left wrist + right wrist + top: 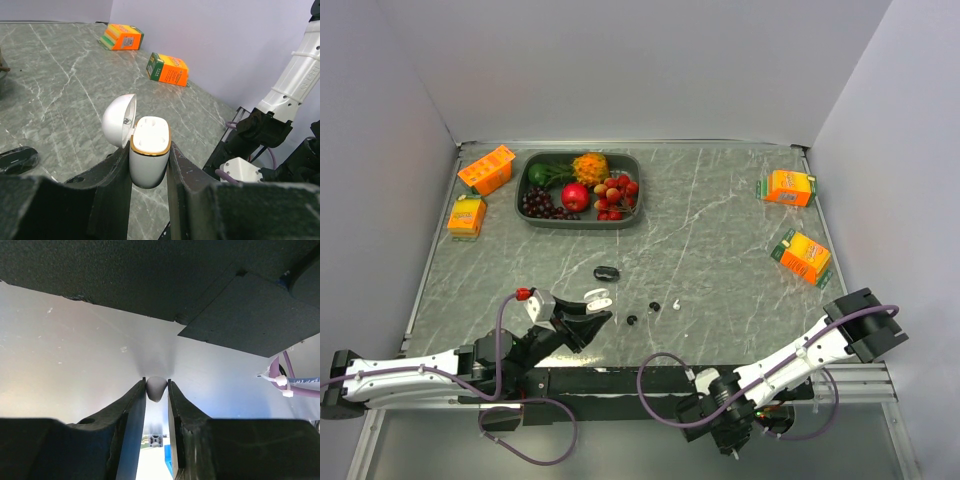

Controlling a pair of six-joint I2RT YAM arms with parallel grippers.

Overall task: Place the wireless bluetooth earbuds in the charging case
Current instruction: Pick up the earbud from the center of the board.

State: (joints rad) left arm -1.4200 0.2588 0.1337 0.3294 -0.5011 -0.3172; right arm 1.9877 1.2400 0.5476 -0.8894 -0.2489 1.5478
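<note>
Clamping the one open white charging case (149,150) upright by its body, the left fingers (112,182) hold it just on the near side of the single black case (606,272), which lies on the marbled desk (720,230); the white lid is flipped back. Three earbuds lie loose on the desk, near and to the right of the black case: two black earbuds (632,320) (654,306) and one white earbud (674,304), all apart from the left fingers and outside both cases. A fourth, pale earbud (156,388) sits pinched between the tips of the right fingers (132,415), touching both, past the desk's near edge and well right of the black case. Beyond the black case stands one fruit tray (525,185); four orange boxes flank it, two far left (486,168) (467,215) and two far right (788,187) (805,257).
</note>
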